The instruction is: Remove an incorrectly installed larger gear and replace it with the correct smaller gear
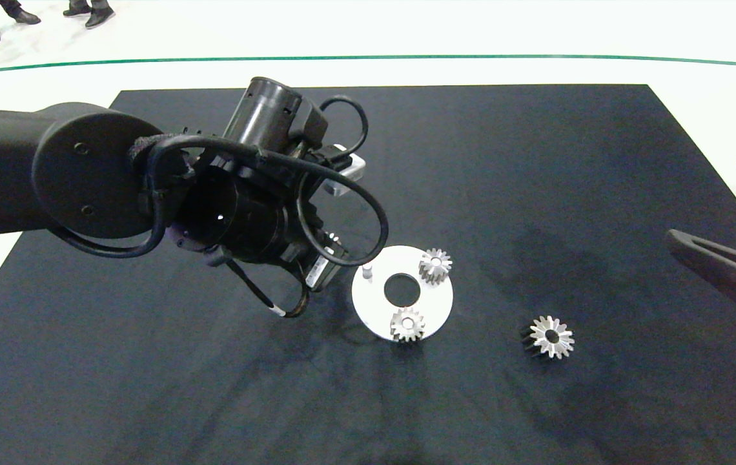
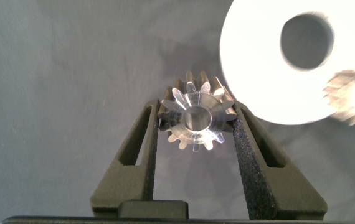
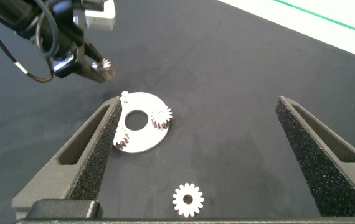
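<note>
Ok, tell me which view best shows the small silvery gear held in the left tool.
Left wrist view: the small silvery metal gear fills the frame between the left tool. Right wrist view shows it tiny; in head view the arm hides it.

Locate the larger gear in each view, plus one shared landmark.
Head view: the larger gear lies loose on the black mat, toward the right arm's side of the white disc.
Left wrist view: not in it; the left claw grips a smaller gear.
Right wrist view: low centre, between the open right claw's fingers.
Shared landmark: the white disc.
</note>
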